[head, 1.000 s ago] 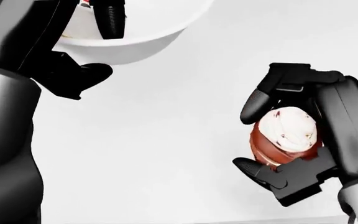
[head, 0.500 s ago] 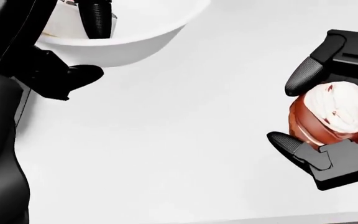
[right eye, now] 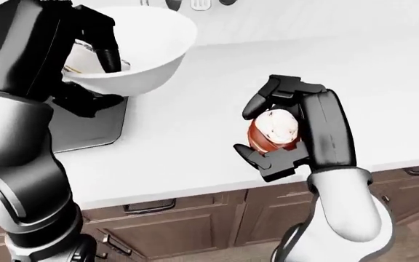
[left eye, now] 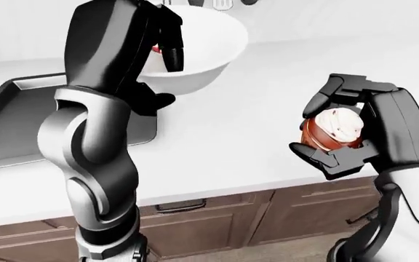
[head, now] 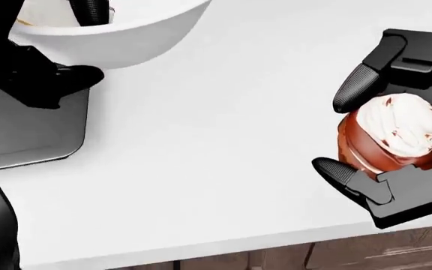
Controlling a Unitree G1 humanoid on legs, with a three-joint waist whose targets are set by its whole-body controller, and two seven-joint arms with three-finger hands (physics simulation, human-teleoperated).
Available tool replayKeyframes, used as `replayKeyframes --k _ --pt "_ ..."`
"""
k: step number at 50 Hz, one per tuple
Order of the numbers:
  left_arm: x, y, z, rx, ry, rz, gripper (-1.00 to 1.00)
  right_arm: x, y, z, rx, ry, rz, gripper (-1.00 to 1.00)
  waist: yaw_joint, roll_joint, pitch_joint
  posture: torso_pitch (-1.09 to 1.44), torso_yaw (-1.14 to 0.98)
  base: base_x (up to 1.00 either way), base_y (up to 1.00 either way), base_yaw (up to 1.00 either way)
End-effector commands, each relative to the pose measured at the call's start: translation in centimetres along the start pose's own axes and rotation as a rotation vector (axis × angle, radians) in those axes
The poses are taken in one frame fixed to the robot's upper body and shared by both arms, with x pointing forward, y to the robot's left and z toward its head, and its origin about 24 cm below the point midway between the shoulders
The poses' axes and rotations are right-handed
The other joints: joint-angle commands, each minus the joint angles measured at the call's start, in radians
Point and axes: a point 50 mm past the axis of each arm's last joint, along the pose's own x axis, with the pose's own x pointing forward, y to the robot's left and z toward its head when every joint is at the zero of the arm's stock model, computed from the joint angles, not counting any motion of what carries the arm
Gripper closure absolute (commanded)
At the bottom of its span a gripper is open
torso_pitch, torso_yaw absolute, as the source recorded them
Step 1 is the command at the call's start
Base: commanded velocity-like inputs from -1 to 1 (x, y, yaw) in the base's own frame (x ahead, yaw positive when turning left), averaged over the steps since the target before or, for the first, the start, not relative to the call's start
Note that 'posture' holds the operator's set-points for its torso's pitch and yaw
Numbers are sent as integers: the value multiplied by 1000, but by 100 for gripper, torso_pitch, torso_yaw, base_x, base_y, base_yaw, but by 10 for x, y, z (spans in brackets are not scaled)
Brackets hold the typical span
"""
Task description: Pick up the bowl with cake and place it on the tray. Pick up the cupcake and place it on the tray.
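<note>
The wide white bowl (left eye: 191, 46) with the cake inside is lifted off the white counter (head: 201, 157), the left hand (left eye: 162, 52) clamped on its rim with one finger inside and the rest underneath. It hangs over the right edge of the flat grey metal tray (left eye: 20, 117), which lies at the counter's left end. The cake itself is mostly hidden by the hand.

The chocolate cupcake with white swirled frosting (head: 388, 138) is held clear of the counter, above its near edge toward the right, with the right hand (head: 366, 132) closed around it, fingers above and below.

Change noted: against the head view of half a second ago, the tray's corner has come into sight at the left and the cabinet fronts (left eye: 217, 218) along the bottom. Bowl and hands shifted together, so the camera has moved, probably with the robot turning toward the tray.

Assessment: both items are secured and neither is yet on the tray. The bowl is nearest to placement and needs lowering further left; the cupcake remains well apart from the tray.
</note>
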Motion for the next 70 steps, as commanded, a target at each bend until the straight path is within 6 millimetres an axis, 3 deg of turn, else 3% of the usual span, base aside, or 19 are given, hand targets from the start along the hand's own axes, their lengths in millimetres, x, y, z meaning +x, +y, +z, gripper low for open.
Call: replayKeyframes --k 1,2,5,6,9,13,14,21,30,32,34,35,37,46,53,56,58,65,70 --pt "-1 17 10 7 -53 97 100 -3 -4 7 -19 -47 -34 100 0 -25 -44 0 0 -59 45 0" --pt "-1 17 9 7 -53 98 100 -3 -4 7 -17 -45 -35 100 -11 0 -26 0 0 -59 44 0" --pt "-1 17 9 8 -53 98 100 -3 -4 6 -17 -42 -33 100 -16 -12 -60 0 0 -32 38 0" --pt "-1 17 9 8 -52 99 100 -3 -3 5 -18 -41 -32 100 -16 5 -21 0 0 0 21 0" --pt "-1 18 9 8 -52 99 100 -3 -3 6 -18 -40 -32 100 -9 52 18 0 0 0 19 0" --pt "-1 20 9 9 -54 102 100 -3 -3 6 -22 -40 -32 100 -6 155 -1 0 0 0 20 0" --pt "-1 21 9 9 -54 103 100 -3 -3 6 -22 -41 -32 100 -2 107 19 0 0 0 36 0" --pt "-1 23 9 11 -51 105 100 -3 -3 6 -18 -41 -34 100 6 -10 -8 0 0 0 38 0" --pt "-1 20 7 10 -49 102 100 -2 -3 5 -16 -41 -32 100 8 35 3 0 0 0 38 0" --pt "-1 20 7 10 -49 102 100 -2 -3 5 -17 -40 -33 100 2 74 0 0 0 0 37 0" --pt "-1 20 8 10 -49 102 100 -2 -4 5 -17 -40 -33 100 2 164 -26 0 0 0 37 0" --pt "-1 20 8 10 -49 103 100 -2 -4 5 -17 -40 -34 100 3 105 -8 0 0 0 38 0" --pt "-1 21 8 11 -50 102 100 -3 -4 4 -18 -39 -34 100 5 107 -7 0 0 0 38 0" --pt "-1 22 9 11 -53 102 100 -3 -5 5 -9 -40 -37 100 -5 -13 -12 0 0 0 39 0" --pt "-1 21 8 10 -51 102 100 -3 -4 4 -9 -38 -36 100 8 13 -20 0 0 0 39 0" --pt "-1 21 8 11 -51 101 100 -3 -4 4 -7 -37 -35 100 4 56 -7 0 0 0 39 0" --pt "-1 21 8 10 -51 103 100 -3 -4 4 -7 -37 -35 100 0 134 -26 0 0 0 38 0" --pt "-2 21 9 10 -51 103 100 -3 -5 3 -4 -38 -40 100 6 60 5 0 0 0 30 0" --pt "-2 20 8 9 -51 103 100 -3 -7 6 -13 -52 -50 100 11 50 10 0 0 0 0 0"
